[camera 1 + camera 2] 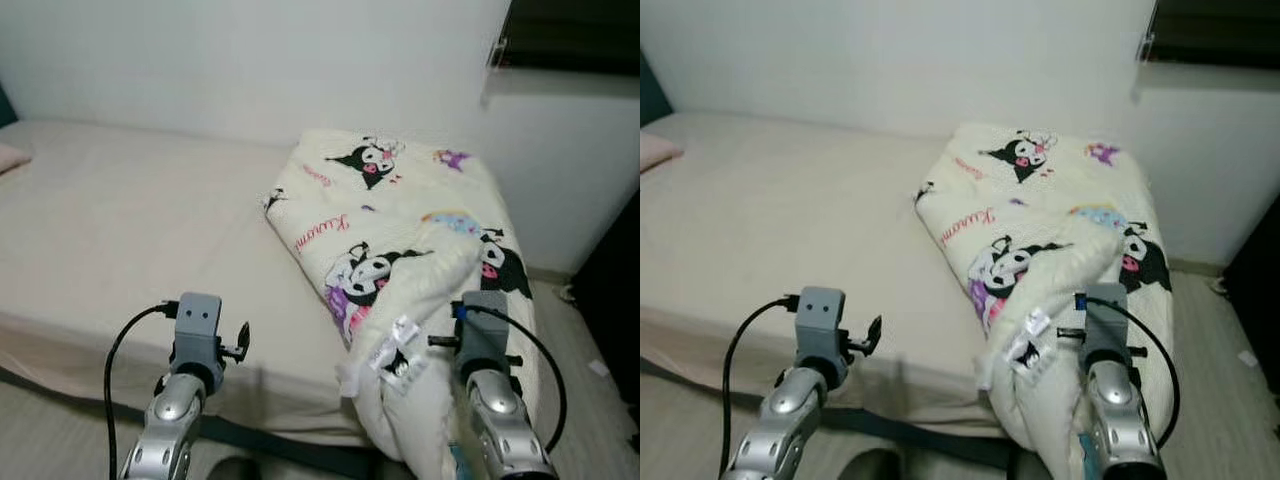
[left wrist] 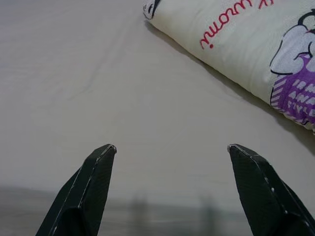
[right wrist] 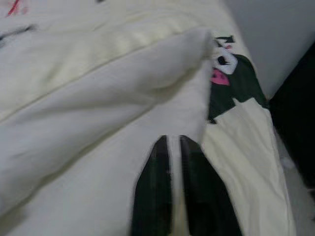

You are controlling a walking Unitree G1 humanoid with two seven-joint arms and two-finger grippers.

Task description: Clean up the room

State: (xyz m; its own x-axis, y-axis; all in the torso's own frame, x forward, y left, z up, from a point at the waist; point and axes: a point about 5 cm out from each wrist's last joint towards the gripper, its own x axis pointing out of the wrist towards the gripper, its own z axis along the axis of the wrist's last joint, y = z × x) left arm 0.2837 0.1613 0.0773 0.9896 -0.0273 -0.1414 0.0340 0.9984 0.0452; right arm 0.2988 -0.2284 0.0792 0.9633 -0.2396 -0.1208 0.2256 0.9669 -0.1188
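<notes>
While the right claw [image 3: 174, 142] hovers over it, the cream cartoon-printed blanket [image 1: 400, 240] lies bunched; left claw [image 2: 172, 150] wide

Left of the bunched blanket [image 1: 400, 230] the bed [image 1: 130, 220] lies bare and passable; the wall [image 1: 250, 60] closes off behind it.

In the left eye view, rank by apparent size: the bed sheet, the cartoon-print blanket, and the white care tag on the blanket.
1. Bed sheet, largest.
2. Cartoon-print blanket.
3. White care tag, smallest by far.
</notes>
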